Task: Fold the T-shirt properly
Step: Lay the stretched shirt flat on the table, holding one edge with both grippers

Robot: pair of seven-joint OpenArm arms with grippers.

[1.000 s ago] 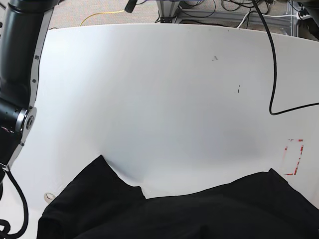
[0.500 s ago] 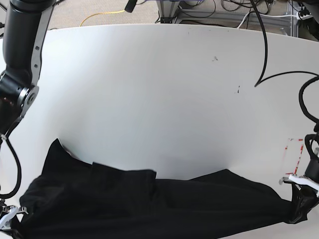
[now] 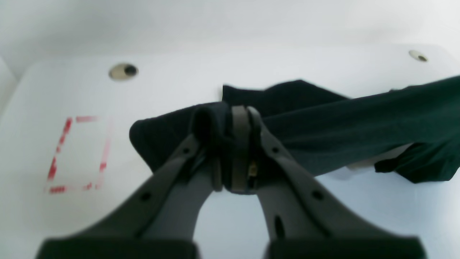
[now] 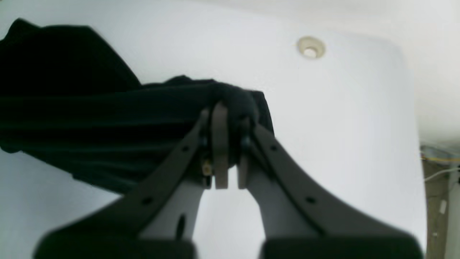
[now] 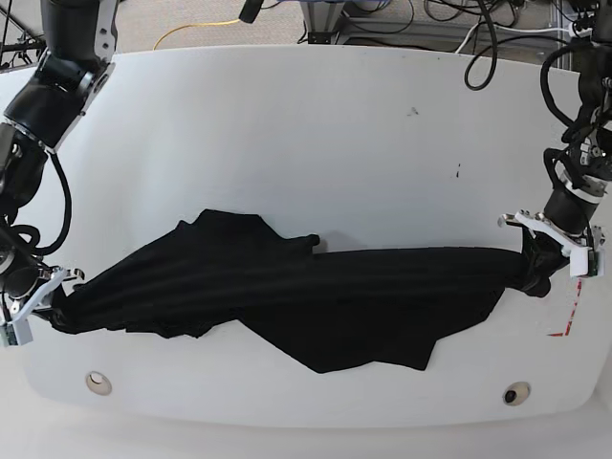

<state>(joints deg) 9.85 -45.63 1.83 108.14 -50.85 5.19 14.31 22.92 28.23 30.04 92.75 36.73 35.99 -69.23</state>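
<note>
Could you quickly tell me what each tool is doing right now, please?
Left tool: shut on one end of the T-shirt.
Right tool: shut on the other end.

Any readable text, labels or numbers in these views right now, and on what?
None readable.
T-shirt: no print shows in any view.
Table: only a red dashed rectangle, a mark, not text.
Left gripper and right gripper: no labels visible.

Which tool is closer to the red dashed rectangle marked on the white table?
Left. The left tool grips the black T-shirt right beside the red dashed rectangle; the right tool grips the shirt's far end.
</note>
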